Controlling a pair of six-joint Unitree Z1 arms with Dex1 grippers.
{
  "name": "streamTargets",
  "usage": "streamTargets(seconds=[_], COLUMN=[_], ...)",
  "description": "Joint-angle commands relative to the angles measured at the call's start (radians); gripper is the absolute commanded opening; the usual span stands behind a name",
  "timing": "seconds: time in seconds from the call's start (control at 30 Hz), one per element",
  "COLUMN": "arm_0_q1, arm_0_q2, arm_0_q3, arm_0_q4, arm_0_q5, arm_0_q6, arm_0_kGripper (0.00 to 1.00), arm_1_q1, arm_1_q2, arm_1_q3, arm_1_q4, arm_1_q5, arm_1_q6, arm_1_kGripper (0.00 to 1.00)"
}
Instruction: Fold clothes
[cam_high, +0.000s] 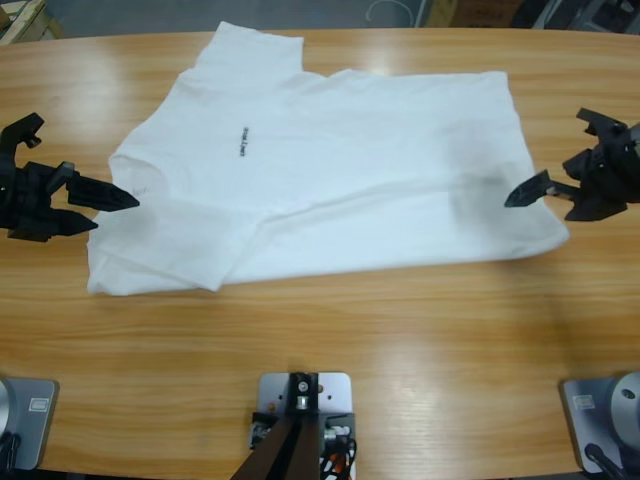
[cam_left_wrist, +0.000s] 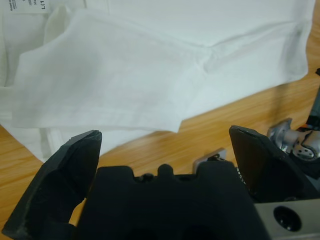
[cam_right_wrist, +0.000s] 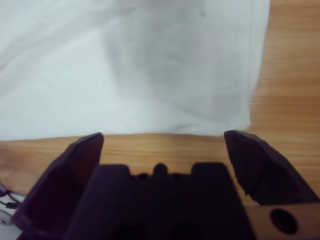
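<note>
The clothes are one white T-shirt (cam_high: 340, 170) lying spread across the wooden table, collar toward the left, with a small dark printed mark (cam_high: 242, 142) near it. One sleeve points to the far edge and the near-left part lies folded over. My left gripper (cam_high: 115, 210) is open at the shirt's left edge by the collar, holding nothing. In the left wrist view the open left gripper (cam_left_wrist: 165, 137) faces the rumpled T-shirt (cam_left_wrist: 125, 65) just ahead. My right gripper (cam_high: 540, 205) is open at the hem's right edge. The right wrist view shows the right gripper (cam_right_wrist: 162, 137) empty before the T-shirt (cam_right_wrist: 125, 65).
The long wooden table (cam_high: 400, 340) has a bare strip along its near side, in front of the shirt. Bare wood (cam_right_wrist: 285, 75) also shows beside the hem corner. Beyond the far edge lies the room floor with some boxes (cam_high: 20, 20).
</note>
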Motion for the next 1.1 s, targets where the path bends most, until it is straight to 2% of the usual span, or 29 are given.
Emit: streamTargets(seconds=[0.03,0.27,0.53,1.1], arm_0_q1=[-0.008,-0.008,-0.008,-0.018], arm_0_q2=[0.044,0.039,0.038,0.021], arm_0_q3=[0.005,0.005,0.005,0.014], arm_0_q4=[0.009,0.011,0.011,0.013], arm_0_q5=[-0.006,-0.006,-0.006,-0.006], arm_0_q6=[-0.005,-0.005,-0.005,-0.008], arm_0_kGripper=[0.982,0.982,0.982,0.977], arm_1_q1=[0.023,0.023,0.023,0.043], arm_1_q2=[0.065,0.089,0.082,-0.107], arm_1_q3=[0.057,0.197,0.329,0.383], arm_1_q4=[-0.142,-0.362,-0.473,-0.382], arm_1_q5=[0.052,0.067,0.046,0.012], arm_1_q6=[0.157,0.305,0.399,0.466], arm_1_kGripper=[0.987,0.987,0.987,0.987])
